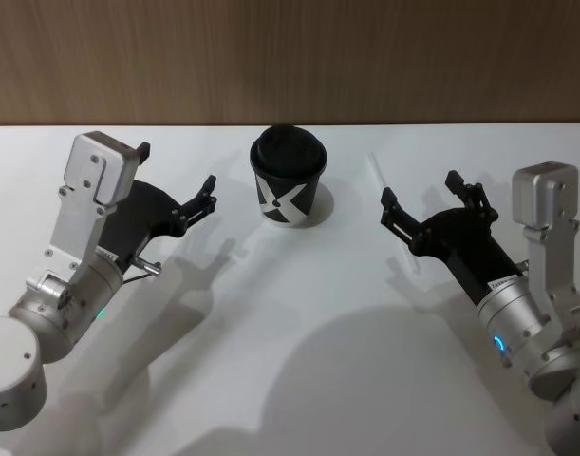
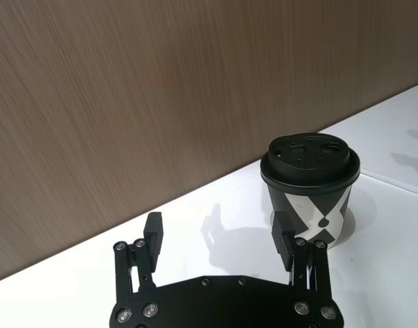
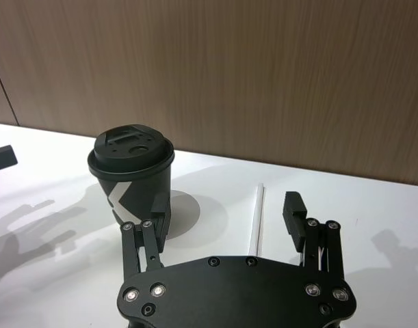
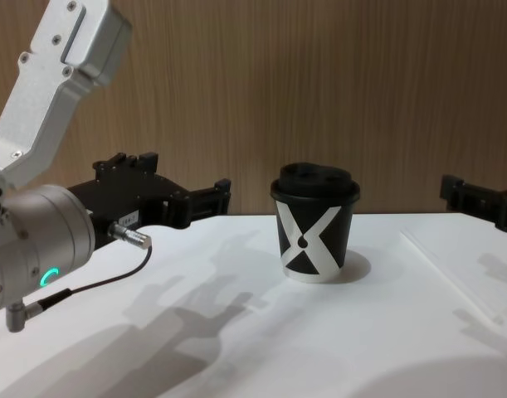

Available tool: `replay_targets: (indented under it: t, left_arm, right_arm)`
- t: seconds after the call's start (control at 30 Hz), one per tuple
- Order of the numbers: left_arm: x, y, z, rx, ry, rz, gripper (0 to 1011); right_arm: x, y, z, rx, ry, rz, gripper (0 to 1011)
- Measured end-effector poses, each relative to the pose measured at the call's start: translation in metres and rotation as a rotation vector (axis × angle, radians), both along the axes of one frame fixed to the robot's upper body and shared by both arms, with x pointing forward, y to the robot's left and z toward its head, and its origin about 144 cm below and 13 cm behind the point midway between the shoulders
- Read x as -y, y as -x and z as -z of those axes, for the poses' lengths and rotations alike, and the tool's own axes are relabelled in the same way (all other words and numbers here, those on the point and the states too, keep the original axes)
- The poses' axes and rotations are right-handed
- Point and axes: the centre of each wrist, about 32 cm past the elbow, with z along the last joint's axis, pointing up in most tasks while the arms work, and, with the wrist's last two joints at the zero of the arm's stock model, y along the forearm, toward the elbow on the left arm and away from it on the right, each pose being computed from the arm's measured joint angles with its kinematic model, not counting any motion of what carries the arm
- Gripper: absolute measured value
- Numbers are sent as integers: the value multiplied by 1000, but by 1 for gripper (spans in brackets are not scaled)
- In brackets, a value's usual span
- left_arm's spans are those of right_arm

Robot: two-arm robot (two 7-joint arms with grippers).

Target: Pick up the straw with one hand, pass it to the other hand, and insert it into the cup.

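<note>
White straw (image 3: 258,219) faint against tabletop (image 3: 380,205), near cup (image 3: 132,179)

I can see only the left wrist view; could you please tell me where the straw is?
Observer: The straw lies flat on the table, on the right side of the cup and apart from it.
Operator: Thank you. Is the right gripper near it?
Observer: Yes, the right gripper points toward the straw, which lies just ahead of it.
Operator: Is it holding anything?
Observer: No, it is open and empty.
</note>
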Motion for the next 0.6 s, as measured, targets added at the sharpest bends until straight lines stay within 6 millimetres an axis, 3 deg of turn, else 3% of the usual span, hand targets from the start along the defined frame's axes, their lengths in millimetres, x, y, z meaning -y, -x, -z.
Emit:
replay_targets:
  t: [0.6]
  left_arm:
    - [0,0,0,0,0,0,1003]
  right_arm:
    - [0,0,0,0,0,0,1001]
